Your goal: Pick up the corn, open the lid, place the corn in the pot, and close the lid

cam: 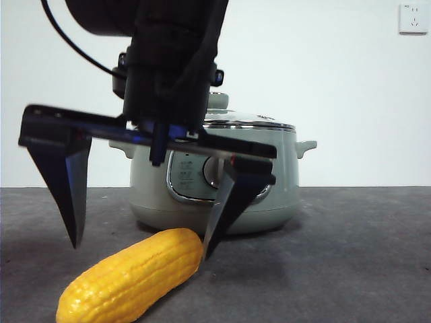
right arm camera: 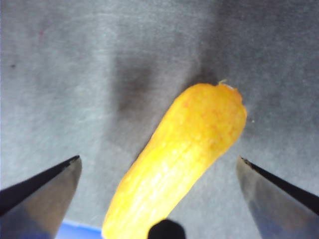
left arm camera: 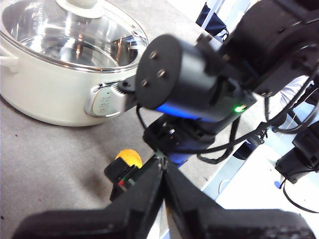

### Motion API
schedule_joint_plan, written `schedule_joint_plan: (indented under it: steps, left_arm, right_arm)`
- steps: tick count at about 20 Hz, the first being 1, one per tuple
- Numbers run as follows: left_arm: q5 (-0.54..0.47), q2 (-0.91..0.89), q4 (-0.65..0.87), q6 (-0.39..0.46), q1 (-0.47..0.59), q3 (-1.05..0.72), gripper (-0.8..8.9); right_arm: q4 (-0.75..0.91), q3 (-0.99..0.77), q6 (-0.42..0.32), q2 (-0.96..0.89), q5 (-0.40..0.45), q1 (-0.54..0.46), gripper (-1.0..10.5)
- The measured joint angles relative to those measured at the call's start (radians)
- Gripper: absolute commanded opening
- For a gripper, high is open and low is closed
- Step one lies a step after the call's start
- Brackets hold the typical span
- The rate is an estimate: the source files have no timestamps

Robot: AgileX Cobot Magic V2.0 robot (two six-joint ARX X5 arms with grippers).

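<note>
Now hovering wide open over the corn (cam: 135, 272), right end effector (cam: 141, 245) straddling it, cob lying slantwise on the table (cam: 363, 256) near the pot (cam: 222, 175), long axis skewed to the jaw line; left end effector (left arm camera: 162, 172) pinched shut, waiting farther off

the right gripper (cam: 138, 249) hangs low over the corn (cam: 131, 276) with its two black jaws spread wide, one on each side of the cob, the tips just above the table. the left gripper (left arm camera: 162, 164) waits well away from the corn, jaws pressed together, pointing toward the right arm (left arm camera: 199, 84).
</note>
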Motion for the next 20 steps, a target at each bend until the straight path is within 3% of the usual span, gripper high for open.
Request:
schedule_joint_plan:
  steps: [5,6,9,14,20]
  left_arm:
    - [-0.019,0.015,0.0,0.001,-0.021,0.0,-0.06]
    - [-0.019,0.02,0.0,0.002,-0.021,0.0,-0.06]
    - [-0.019,0.026,0.0,0.003,-0.021,0.0,-0.06]
    - [-0.019,0.032,0.0,0.003,-0.021,0.0,-0.06]
    - [-0.019,0.033,0.0,0.003,-0.021,0.0,-0.07]
  right_arm:
    - [0.002,0.0,0.0,0.059,-0.003,0.0,5.9]
    - [0.004,0.0,0.0,0.06,-0.003,0.0,5.5]
    - [0.011,0.0,-0.001,0.06,-0.003,0.001,2.0]
    - [0.014,0.0,-0.04,0.06,-0.052,0.001,-0.1]
    - [-0.004,0.001,-0.101,0.048,-0.053,0.002,-0.2]
